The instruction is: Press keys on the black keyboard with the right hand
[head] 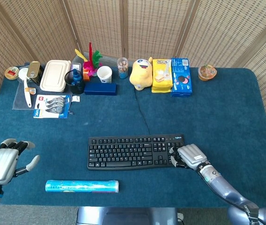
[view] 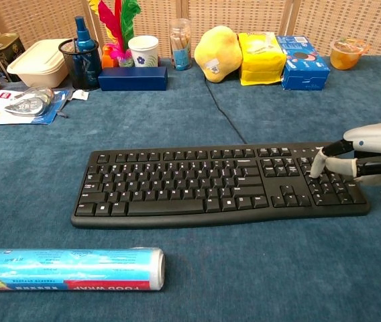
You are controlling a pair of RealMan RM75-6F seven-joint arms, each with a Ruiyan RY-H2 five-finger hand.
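Note:
The black keyboard [head: 128,152] [view: 204,184] lies flat at the table's middle front, its cable running toward the back. My right hand [head: 189,155] [view: 373,149] hovers over its number pad at the right end. One extended fingertip [view: 316,168] touches a key near the pad's left column, while the other fingers are curled under the palm and hold nothing. My left hand [head: 2,164] rests at the front left, well away from the keyboard, fingers apart and empty; only the head view shows it.
A blue foil roll [head: 81,186] [view: 66,268] lies in front of the keyboard. The keyboard cable [view: 224,111] crosses the mid table. Along the back stand a yellow plush [head: 141,73], snack boxes [head: 181,76], a white cup [head: 104,74] and a pen holder [head: 74,80].

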